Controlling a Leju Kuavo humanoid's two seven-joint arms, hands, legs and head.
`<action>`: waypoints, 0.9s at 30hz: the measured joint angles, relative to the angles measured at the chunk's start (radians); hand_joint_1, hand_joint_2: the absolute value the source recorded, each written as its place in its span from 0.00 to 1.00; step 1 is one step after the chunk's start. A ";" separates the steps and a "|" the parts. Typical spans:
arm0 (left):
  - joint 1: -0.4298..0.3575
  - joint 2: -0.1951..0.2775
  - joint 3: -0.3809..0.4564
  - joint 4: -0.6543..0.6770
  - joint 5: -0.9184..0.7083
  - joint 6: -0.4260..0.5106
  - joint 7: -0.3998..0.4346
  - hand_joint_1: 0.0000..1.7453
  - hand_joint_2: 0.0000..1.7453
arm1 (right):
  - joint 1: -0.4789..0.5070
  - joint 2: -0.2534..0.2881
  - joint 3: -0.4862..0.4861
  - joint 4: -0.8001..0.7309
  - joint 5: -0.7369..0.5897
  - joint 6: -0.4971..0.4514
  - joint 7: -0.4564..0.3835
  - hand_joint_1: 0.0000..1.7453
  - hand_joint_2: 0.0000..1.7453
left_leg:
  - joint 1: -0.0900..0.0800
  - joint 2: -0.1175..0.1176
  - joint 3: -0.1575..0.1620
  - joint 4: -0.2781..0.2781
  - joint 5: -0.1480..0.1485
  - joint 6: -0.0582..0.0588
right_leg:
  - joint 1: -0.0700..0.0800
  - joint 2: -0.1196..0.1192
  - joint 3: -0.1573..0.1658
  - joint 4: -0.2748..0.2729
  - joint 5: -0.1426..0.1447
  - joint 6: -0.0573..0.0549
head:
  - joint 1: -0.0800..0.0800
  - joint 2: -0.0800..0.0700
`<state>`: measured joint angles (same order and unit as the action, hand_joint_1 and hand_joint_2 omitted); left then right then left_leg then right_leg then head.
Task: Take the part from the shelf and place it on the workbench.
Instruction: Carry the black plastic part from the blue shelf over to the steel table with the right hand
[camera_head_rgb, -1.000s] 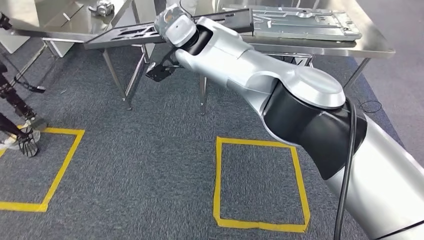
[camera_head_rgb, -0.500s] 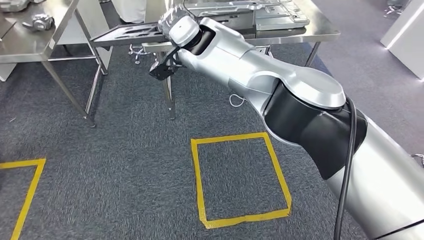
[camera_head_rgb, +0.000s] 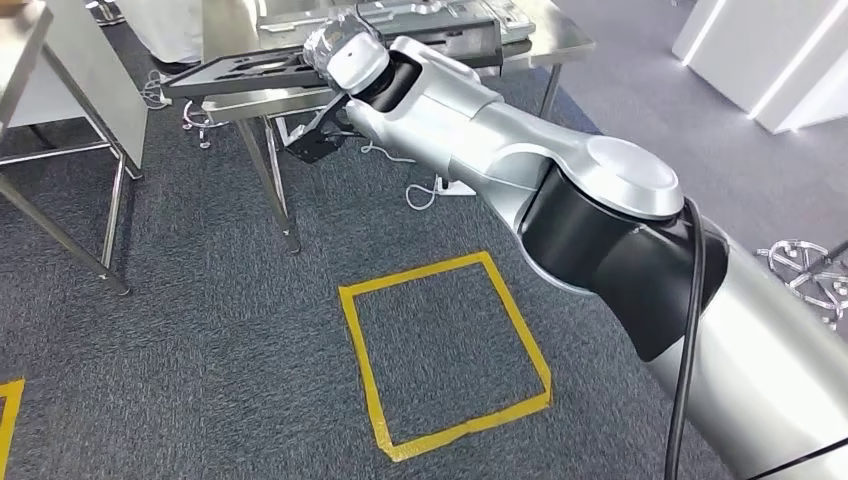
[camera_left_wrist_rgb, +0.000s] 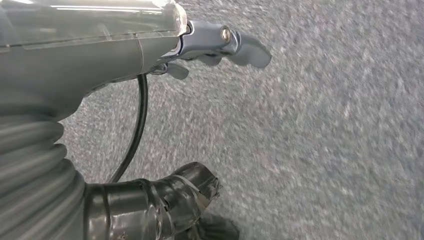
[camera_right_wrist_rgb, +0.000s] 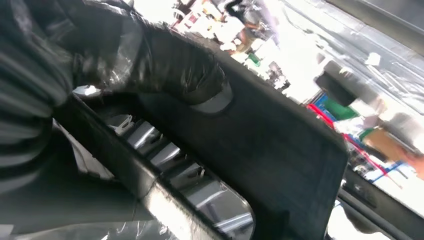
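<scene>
Right now the right hand (camera_head_rgb: 340, 55) is gripping the long dark part (camera_head_rgb: 240, 72) near its middle, fingers wrapped over its edge, carrying it out beyond the wrist. Swinging so long a piece could be clipping the steel workbench (camera_head_rgb: 560, 40) just ahead. Grey carpet (camera_head_rgb: 200, 330) and yellow tape (camera_head_rgb: 445, 350) are lying below. The left hand (camera_left_wrist_rgb: 220, 47) is hanging loose, holding nothing.

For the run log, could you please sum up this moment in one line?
right robot hand: holds black panel | panel: carried in the air near metal table | left robot hand: hangs over carpet, holds nothing
</scene>
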<state>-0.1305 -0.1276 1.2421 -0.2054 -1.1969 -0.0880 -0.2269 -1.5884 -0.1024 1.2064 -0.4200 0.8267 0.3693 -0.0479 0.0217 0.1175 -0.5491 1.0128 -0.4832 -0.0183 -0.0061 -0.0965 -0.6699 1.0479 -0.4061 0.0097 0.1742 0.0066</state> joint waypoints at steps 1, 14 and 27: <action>-0.001 -0.001 0.000 0.000 0.000 0.000 0.000 0.00 1.00 | 0.001 0.001 -0.001 0.000 0.002 0.000 0.000 1.00 1.00 | -0.001 0.014 0.005 -0.001 -0.004 -0.005 | -0.001 0.014 -0.002 0.000 -0.002 -0.009 | 0.000 0.000; 0.002 0.003 0.000 0.000 -0.001 0.001 -0.001 0.00 1.00 | 0.017 0.030 -0.010 0.006 0.027 -0.007 0.006 1.00 1.00 | -0.015 -0.114 -0.066 0.045 0.032 0.031 | 0.017 0.138 0.025 -0.002 -0.019 -0.048 | 0.000 0.000; 0.002 0.002 0.000 0.000 0.001 0.005 0.008 0.00 1.00 | 0.019 0.038 -0.016 0.016 0.045 -0.013 0.001 1.00 1.00 | -0.019 -0.126 -0.056 0.011 0.035 0.028 | 0.015 0.129 0.026 -0.010 -0.017 -0.041 | 0.000 0.000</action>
<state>-0.1285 -0.1251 1.2420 -0.2052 -1.1962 -0.0835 -0.2192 -1.5697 -0.0646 1.1903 -0.4043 0.8718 0.3566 -0.0465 0.0031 -0.0085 -0.6050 1.0237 -0.4486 0.0093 0.0091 0.0322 -0.6442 1.0383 -0.4233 -0.0315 0.1743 0.0065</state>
